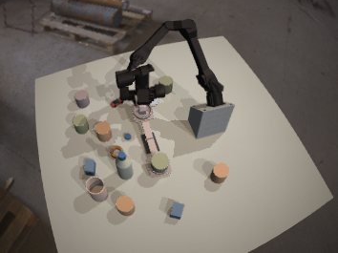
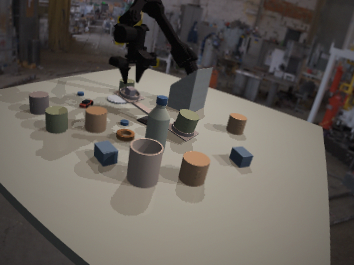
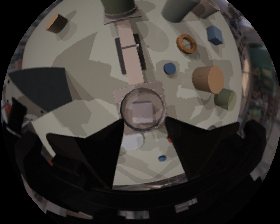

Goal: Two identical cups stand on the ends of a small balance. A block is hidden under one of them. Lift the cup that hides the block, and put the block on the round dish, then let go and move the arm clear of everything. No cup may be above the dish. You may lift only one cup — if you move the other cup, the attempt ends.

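Wrist view: block (image 3: 143, 111) dead centre on the round end pad of the balance (image 3: 129, 52), straight under the gripper (image 2: 132, 77). Fingers half-spread, nothing between them, tips above the block and not yet touching. Block looks square-ish, no clear long axis, so approach angle prob. not critical.

L to R in exterior view:
- red bit (image 2: 86, 103) on the table, clear of the path.
- round dish (image 2: 116, 99) just beside the balance's far end, left of the block. Short hop, judged.
- block on far pad, uncovered; pick = straight down, close, lift, shift left to the dish.
- olive cup (image 2: 126, 83) on the table right behind the pad, near the fingers. Off the dish, but close enough to clip on descent.
- beam running twd camera; blue-capped bottle (image 2: 158, 120) beside it.
- 2nd cup (image 2: 187, 121) on the near pad, well apart from the gripper. Must not move; risk = pressing on the far pad and rocking the beam.

Nothing betw. fingers and block. Step in hand, est.: descend and grasp.
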Robot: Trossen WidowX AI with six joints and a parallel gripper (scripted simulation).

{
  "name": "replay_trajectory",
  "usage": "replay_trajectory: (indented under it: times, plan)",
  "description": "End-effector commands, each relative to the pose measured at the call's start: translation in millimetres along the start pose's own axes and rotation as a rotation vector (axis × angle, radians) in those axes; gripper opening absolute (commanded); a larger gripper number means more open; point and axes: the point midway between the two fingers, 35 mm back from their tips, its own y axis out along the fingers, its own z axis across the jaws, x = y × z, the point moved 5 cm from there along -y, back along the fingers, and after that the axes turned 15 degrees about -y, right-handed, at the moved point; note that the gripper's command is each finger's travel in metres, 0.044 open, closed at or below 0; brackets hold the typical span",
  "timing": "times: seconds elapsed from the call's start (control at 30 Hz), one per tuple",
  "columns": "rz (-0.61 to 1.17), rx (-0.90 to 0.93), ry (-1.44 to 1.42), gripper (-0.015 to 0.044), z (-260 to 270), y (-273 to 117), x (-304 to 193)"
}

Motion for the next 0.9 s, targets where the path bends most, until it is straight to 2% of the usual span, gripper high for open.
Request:
replay_trajectory:
  times: [0.0,0.77,0.87]
  plan:
    - [0.004,0.003,-0.007,0.026,0,5,1]
    - [0.005,0.003,-0.006,0.026,1,40,1]
    - [0.005,0.003,-0.006,0.0181,1,40,1]
